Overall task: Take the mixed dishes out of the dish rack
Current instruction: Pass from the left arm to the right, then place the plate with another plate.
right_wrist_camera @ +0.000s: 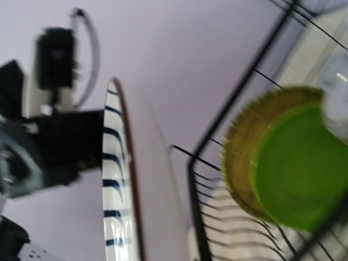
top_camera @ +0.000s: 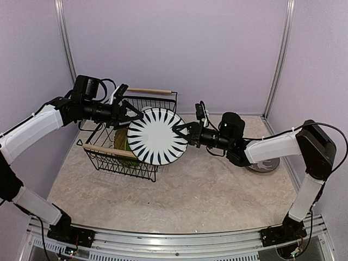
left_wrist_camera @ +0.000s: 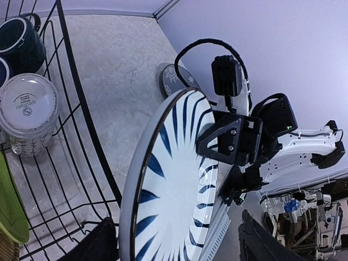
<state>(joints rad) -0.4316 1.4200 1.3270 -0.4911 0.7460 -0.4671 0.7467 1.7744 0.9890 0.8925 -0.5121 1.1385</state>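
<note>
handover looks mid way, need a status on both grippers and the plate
Left gripper open around striped plate rim. Right gripper shut on opposite rim. Plate over dish rack right edge. Grey dish on table, right side.

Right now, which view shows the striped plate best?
Top external: the plate faces the camera whole, right gripper on its rim. Left wrist shows it slanted and cropped; right wrist only a blurred edge.

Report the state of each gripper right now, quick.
Left gripper: open, straddling the edge of the striped plate.
Right gripper: closed on the striped plate's opposite edge, holding it.
</note>
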